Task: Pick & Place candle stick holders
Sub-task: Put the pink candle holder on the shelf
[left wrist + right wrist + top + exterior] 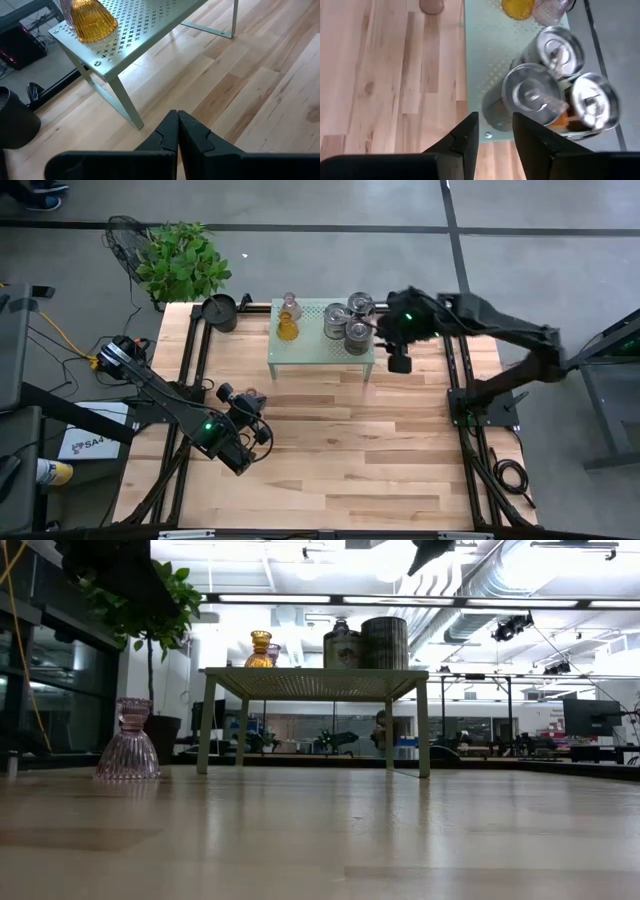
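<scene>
A small pale green perforated table (310, 352) stands at the far middle of the wooden table. On it are an amber glass holder (288, 330), a clear glass one (290, 305) and three silvery round holders (532, 95). A pinkish glass holder (127, 740) stands by its wide base on the wood, left of the green table. My right gripper (495, 134) hovers open above the green table's right end, nothing between its fingers. My left gripper (177, 117) is shut and empty, raised above the wood, pointing toward the green table's near left leg (125, 107).
A black round pot (220, 310) stands at the far left corner, with a leafy plant (183, 260) behind it. Bare wood (380, 460) fills the near half of the table. Dark frame rails (455, 380) run along both sides.
</scene>
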Controlling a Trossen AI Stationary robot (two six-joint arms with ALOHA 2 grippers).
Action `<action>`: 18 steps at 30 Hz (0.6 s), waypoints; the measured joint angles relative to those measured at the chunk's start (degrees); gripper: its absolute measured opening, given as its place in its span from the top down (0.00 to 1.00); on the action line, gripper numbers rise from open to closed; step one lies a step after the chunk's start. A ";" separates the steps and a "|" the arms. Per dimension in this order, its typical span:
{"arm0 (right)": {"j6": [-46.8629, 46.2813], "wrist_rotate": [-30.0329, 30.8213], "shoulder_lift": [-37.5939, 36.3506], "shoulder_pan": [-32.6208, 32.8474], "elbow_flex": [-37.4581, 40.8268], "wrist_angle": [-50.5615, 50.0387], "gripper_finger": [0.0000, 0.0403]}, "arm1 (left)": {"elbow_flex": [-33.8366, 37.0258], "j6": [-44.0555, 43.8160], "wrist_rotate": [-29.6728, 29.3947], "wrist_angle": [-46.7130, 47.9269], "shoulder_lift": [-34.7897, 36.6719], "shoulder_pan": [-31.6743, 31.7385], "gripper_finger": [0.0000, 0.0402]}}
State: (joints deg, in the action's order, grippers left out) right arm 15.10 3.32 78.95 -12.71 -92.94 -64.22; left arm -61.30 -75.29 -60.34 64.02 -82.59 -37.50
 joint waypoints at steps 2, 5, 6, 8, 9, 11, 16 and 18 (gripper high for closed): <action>-1.46 0.05 -4.75 1.21 7.73 5.23 0.72 | 0.00 0.00 0.04 0.01 0.00 0.00 1.00; -3.30 -0.01 -11.19 3.49 18.68 12.86 0.72 | 0.00 0.00 0.55 0.02 0.00 0.00 1.00; -3.82 -0.02 -13.17 4.22 22.12 15.47 0.72 | 0.00 0.00 0.83 0.12 0.00 0.00 1.00; -5.05 -0.03 -16.55 5.80 28.79 20.78 0.72 | 0.00 0.00 1.07 0.61 0.00 -0.02 1.00; -5.71 -0.03 -18.09 6.58 31.91 23.45 0.72 | 0.00 0.00 1.05 0.56 0.00 -0.02 1.00; -6.25 -0.03 -20.78 7.94 37.82 29.18 0.72 | 0.00 -0.19 1.06 0.40 0.00 0.00 1.00; -6.35 -0.03 -24.85 10.42 49.99 42.22 0.72 | 0.00 -1.05 3.02 0.49 0.00 0.05 1.00; -6.29 -0.04 -25.72 11.04 53.85 46.93 0.72 | 0.00 -0.08 5.01 0.66 0.00 0.05 1.00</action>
State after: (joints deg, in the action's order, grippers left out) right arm 8.81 3.28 53.23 -1.67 -39.09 -17.29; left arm -61.30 -75.37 -55.33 64.68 -82.59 -37.45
